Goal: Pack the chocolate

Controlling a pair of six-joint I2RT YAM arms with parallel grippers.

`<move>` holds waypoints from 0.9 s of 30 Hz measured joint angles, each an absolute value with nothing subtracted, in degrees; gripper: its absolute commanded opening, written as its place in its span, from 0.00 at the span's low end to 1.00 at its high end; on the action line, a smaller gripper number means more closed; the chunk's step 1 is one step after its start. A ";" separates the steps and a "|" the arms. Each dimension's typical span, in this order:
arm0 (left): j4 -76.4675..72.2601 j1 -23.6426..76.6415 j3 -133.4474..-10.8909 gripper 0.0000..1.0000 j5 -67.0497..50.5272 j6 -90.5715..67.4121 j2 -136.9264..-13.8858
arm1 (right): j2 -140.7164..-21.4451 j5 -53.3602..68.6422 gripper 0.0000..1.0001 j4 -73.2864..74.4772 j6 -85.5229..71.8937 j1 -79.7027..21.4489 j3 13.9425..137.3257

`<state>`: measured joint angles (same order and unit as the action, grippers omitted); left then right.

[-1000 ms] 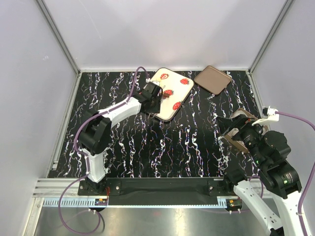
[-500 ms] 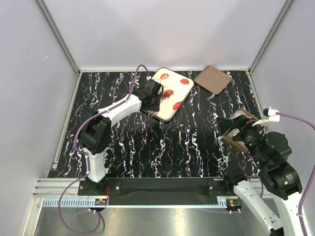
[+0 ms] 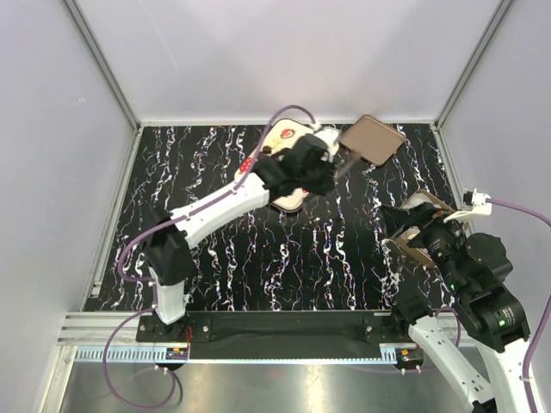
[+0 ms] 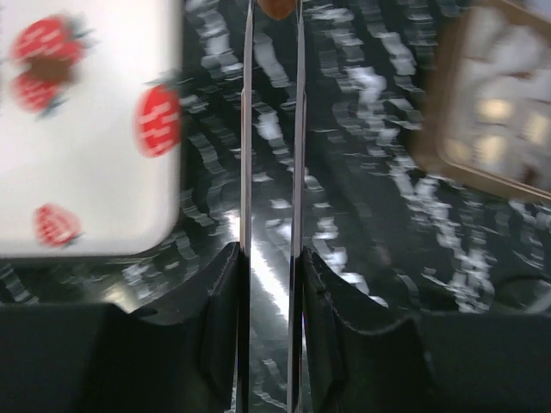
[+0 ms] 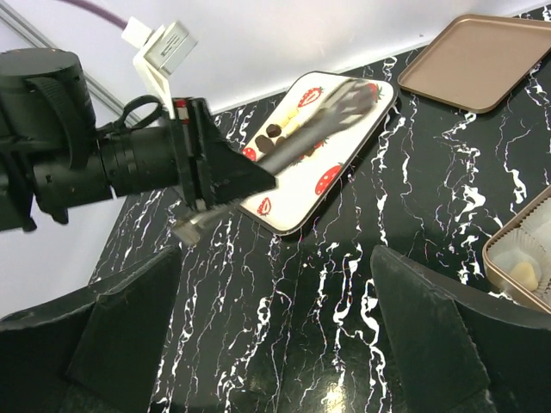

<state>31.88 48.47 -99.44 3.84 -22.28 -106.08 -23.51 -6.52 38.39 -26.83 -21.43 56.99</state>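
Two fingers of the left gripper [image 4: 274,26] sit narrow, pinching a brown chocolate [image 4: 275,7] that the wrist frame's top edge cuts off; heavy blur there. Top view hides that piece and much of the cream tray [image 3: 281,138] at 12 o'clock under the arm. The right wrist view shows more pieces on the tray and a cream one in the box [image 5: 504,245] at 4 o'clock. Right gripper [image 5: 275,258] spread wide. Brown lid [image 3: 372,139] at 1 o'clock.

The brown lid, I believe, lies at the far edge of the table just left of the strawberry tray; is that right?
Not quite: the brown lid lies at the far edge of the table just right of the strawberry tray, not left, as the top external view shows.
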 measured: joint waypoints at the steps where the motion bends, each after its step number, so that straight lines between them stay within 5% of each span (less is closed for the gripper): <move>1: 31.14 50.26 -101.01 0.29 3.31 -22.24 -106.78 | -23.42 -6.52 0.99 38.39 -26.83 -21.43 56.99; 10: 25.50 59.96 -109.14 0.30 -2.35 -20.25 -117.97 | -22.46 -6.59 0.99 38.87 -26.83 -21.43 57.76; 27: 20.86 62.39 -113.89 0.33 -4.91 -18.41 -130.52 | -21.61 -7.14 0.99 39.81 -26.24 -21.43 58.63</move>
